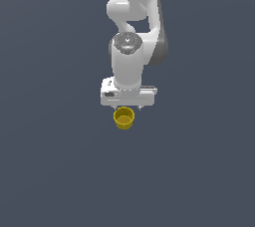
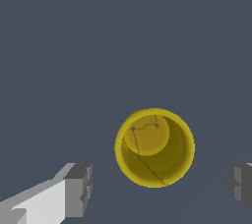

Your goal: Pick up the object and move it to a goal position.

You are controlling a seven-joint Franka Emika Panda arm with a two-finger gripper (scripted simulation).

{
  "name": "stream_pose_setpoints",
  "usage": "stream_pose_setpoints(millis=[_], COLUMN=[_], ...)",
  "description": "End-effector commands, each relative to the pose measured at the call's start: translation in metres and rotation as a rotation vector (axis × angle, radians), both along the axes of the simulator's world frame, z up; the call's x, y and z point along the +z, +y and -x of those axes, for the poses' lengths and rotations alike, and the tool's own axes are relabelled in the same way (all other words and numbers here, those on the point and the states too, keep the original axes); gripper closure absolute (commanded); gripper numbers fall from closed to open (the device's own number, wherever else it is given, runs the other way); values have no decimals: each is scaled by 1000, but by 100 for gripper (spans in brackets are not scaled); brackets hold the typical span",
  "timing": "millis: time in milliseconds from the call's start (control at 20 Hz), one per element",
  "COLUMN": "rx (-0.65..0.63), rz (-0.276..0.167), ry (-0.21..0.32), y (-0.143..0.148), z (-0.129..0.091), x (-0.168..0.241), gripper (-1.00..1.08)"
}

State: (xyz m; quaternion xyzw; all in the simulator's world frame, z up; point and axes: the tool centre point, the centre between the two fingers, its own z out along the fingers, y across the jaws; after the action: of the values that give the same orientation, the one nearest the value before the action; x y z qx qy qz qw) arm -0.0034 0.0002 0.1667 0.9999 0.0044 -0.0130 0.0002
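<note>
The small yellow cup (image 1: 124,118) stands upright on the dark grey floor, its open mouth facing up. In the exterior view it sits just in front of and below the white arm's hand. My gripper (image 1: 128,107) hangs above it, jaws wide open and empty. In the wrist view the cup (image 2: 154,148) is seen from straight above, round with a rimmed lip, between my two grey fingertips (image 2: 78,189) but a little ahead of the line joining them. The gap between the fingers is much wider than the cup. Nothing is held.
The white Franka arm (image 1: 133,37) rises behind the cup in the exterior view. The floor (image 1: 50,161) is a plain dark grey surface with no other objects or goal marker visible.
</note>
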Motion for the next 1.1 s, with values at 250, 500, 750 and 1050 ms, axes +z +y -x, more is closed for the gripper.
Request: stream_pose_setpoints(millis=[250, 500, 750, 1050], rx=[-7, -10, 27, 143], rz=[13, 16, 34, 81], ry=[-14, -18, -23, -34], y=[-8, -10, -10, -8], z=[-4, -5, -3, 5], x=[5, 7, 2, -12], gripper=[-20, -20, -20, -20])
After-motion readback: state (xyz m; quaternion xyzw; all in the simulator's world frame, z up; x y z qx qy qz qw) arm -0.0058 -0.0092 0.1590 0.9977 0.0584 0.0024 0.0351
